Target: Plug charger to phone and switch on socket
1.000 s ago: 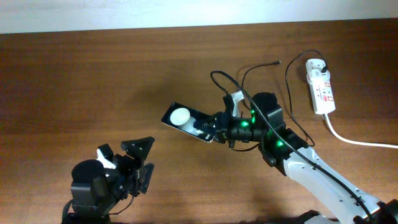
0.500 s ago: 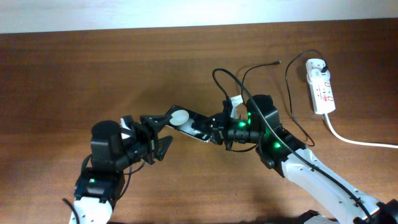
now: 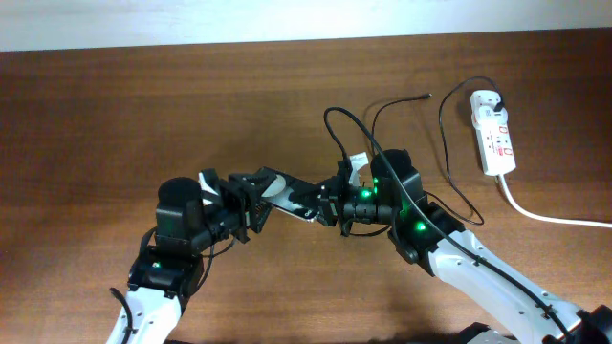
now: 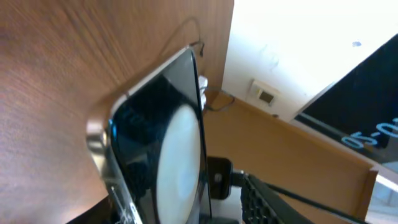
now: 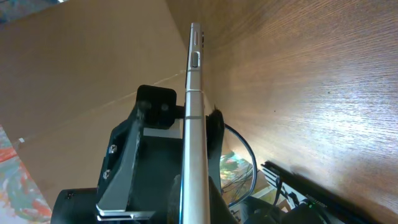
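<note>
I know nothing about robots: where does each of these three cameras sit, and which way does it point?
Overhead: fixed above the table, looking down at a slant; the left gripper and right gripper show, meeting at the phone.
Left wrist: mounted on the left wrist, facing the phone's glossy face close up; its own fingers are hardly visible.
Right wrist: mounted on the right wrist, sighting along the phone's thin edge; dark gripper parts flank it.
Shared: both wrist views show the phone, one its face, the other its edge.

Looking like a robotics lab: left arm (image 3: 178,218) and right arm (image 3: 478,272) sharing a wooden table (image 3: 115,105) beside a white wall (image 3: 191,19).
</note>
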